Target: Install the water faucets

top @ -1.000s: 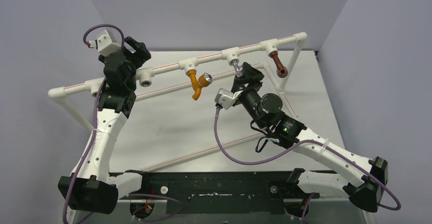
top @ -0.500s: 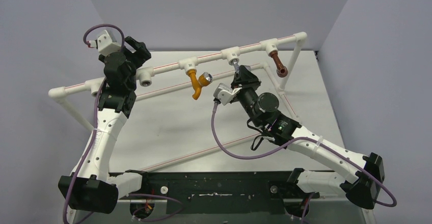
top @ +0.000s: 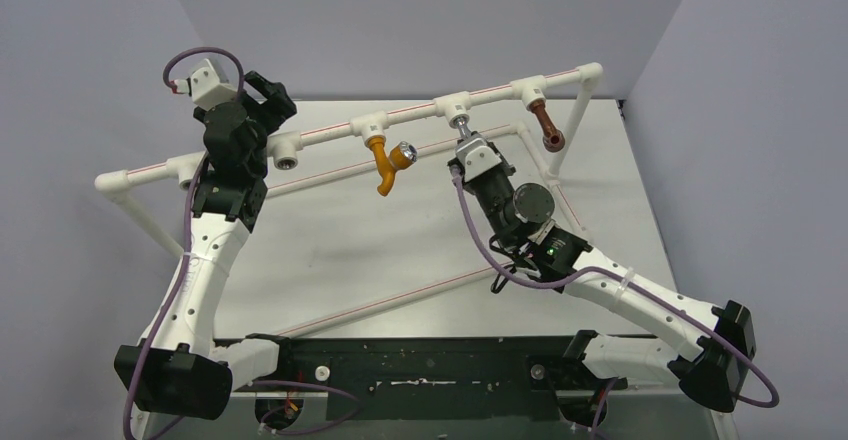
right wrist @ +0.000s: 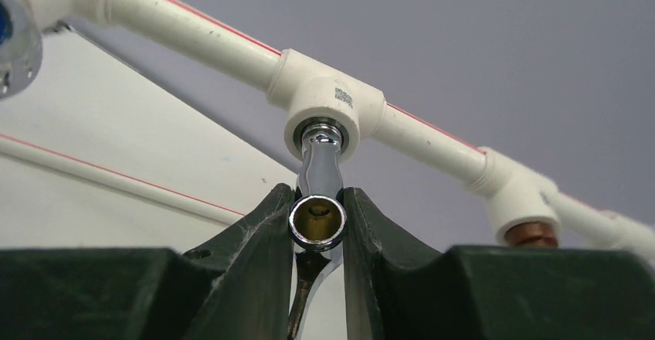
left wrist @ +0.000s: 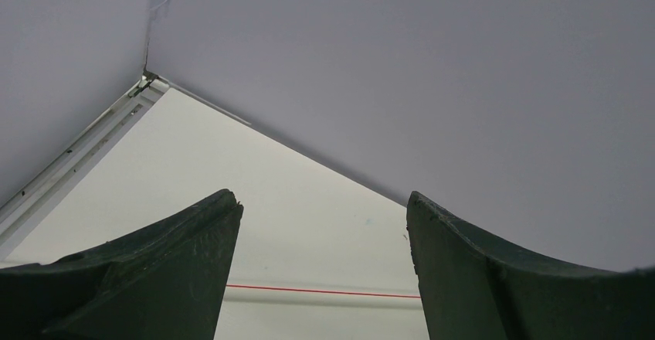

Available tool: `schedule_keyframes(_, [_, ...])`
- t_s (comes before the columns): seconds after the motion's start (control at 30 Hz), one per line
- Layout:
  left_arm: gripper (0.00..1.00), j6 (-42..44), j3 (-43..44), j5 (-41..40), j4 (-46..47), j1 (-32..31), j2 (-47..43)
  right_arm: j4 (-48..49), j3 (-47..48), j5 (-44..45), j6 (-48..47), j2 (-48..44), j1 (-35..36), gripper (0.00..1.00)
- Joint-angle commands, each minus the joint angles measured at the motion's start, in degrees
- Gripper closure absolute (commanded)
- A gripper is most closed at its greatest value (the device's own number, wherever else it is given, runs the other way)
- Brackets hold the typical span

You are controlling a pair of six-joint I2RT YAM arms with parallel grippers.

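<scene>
Three water faucets hang from the white pipe frame (top: 410, 112): an orange one (top: 383, 168) with a chrome knob, a silver one (top: 462, 126) in the middle tee, and a brown one (top: 547, 128) at the right. My right gripper (top: 468, 146) is shut on the silver faucet. In the right wrist view its fingers (right wrist: 266, 224) clamp the spout (right wrist: 317, 220) just below the tee fitting (right wrist: 332, 108). My left gripper (top: 270, 95) stands open and empty high at the back left, near an empty fitting (top: 287, 161). The left wrist view shows its jaws wide apart (left wrist: 320, 201).
The frame's lower pipes (top: 380, 305) with red stripes run across the white table. A lower pipe (left wrist: 324, 294) shows between the left fingers. Grey walls close in at the back and sides. A purple cable (top: 500, 260) loops off the right wrist.
The right gripper has rolled at the wrist and shut on the silver faucet. The left arm has not moved.
</scene>
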Motion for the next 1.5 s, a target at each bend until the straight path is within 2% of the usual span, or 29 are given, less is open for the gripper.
schedule_keyframes(0.0, [0.24, 0.5, -4.9, 0.9, -14.9, -0.2, 3.6, 7.8, 0.6, 4.9, 25.2, -1.9, -0.4, 1.00])
schedule_keyframes(0.47, [0.24, 0.5, -4.9, 1.1, -14.9, -0.1, 3.3, 9.9, -2.1, 15.3, 70.0, -1.2, -0.5, 1.00])
schedule_keyframes(0.8, [0.24, 0.5, -5.0, 1.3, -14.8, -0.1, 3.0, 8.9, -3.8, 20.6, 95.0, -3.1, -0.4, 1.00])
schedule_keyframes(1.0, [0.24, 0.5, -5.0, 1.3, -14.9, 0.0, 3.2, 2.6, -1.2, 21.1, 104.4, -3.6, -0.4, 1.00])
schedule_keyframes(1.2, [0.24, 0.5, -5.0, 1.1, -14.9, 0.0, 3.1, -1.8, 0.4, 21.5, 104.5, -3.4, -0.3, 1.00])
schedule_keyframes(1.23, [0.24, 0.5, -4.9, 1.1, -14.9, 0.0, 3.1, -2.6, 0.5, 21.6, 104.3, -3.5, -0.3, 0.98])
schedule_keyframes(1.3, [0.24, 0.5, -5.0, 1.1, -14.8, 0.0, 3.1, -3.8, 0.8, 21.8, 103.6, -3.8, -0.3, 0.82])
schedule_keyframes(1.47, [0.24, 0.5, -4.9, 1.1, -14.8, -0.1, 3.1, -8.4, 2.3, 21.9, 100.6, -4.5, -0.3, 0.55])
